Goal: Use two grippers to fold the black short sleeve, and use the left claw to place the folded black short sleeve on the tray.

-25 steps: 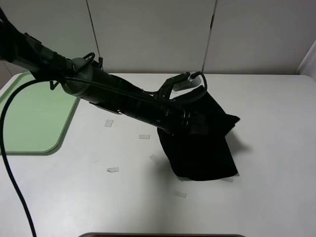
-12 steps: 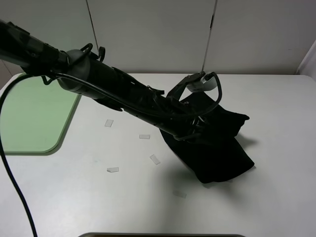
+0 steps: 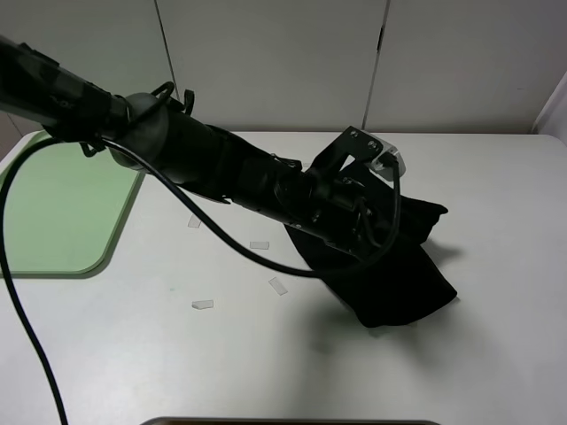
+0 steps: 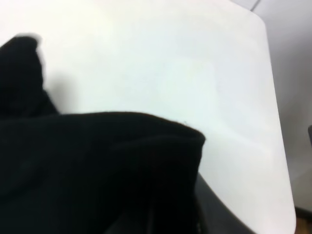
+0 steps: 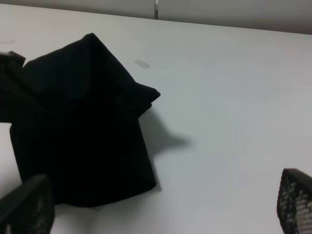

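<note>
The left arm [image 3: 221, 168] reaches across the table [image 3: 133, 354] to the black shirt [image 3: 399, 274], which lies bunched to the right of the middle, with one part pulled up into a peak. Its jaws are closed narrowly on the cloth. The right jaws stand wide and hold nothing, their fingertips [image 5: 24, 207] well away from the shirt. The green tray [image 3: 53, 212] is well apart, at the left edge.

We see a plain black short sleeve [image 3: 390, 266], unprinted, on a white table [image 3: 133, 372]. Left of the shirt, a pale green tray [image 3: 53, 221]; between them, small clear strips [image 3: 203, 305]. Over it, the left arm [image 3: 221, 168] is black. The right gripper [image 5: 161, 212] has black, mesh-patterned fingers [image 5: 295, 197].
</note>
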Controlling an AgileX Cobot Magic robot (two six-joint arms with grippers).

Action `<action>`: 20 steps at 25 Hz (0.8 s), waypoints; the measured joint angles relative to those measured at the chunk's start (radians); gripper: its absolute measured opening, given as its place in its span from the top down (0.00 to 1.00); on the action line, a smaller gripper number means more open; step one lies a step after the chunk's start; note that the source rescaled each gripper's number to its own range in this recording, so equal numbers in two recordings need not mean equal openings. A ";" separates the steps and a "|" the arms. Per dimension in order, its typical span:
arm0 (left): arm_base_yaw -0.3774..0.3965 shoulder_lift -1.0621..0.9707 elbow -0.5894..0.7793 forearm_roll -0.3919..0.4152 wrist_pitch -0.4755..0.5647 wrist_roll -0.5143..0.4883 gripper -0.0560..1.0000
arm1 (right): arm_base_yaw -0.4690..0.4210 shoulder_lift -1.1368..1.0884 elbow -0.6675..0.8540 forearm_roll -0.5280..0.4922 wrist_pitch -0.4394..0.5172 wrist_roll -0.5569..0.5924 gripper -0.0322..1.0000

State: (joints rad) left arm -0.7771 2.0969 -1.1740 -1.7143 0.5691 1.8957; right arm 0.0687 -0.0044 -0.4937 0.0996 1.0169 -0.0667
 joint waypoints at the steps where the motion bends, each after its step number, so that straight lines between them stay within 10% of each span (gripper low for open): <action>1: -0.005 0.000 0.000 -0.002 0.004 0.024 0.86 | 0.000 0.000 0.000 0.000 0.000 0.000 0.00; 20: -0.057 0.000 0.000 -0.009 0.072 -0.172 0.86 | 0.000 0.000 0.000 0.000 0.000 0.000 0.00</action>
State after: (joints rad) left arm -0.8344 2.0969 -1.1740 -1.7234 0.6406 1.7232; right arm 0.0687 -0.0044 -0.4937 0.0996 1.0169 -0.0667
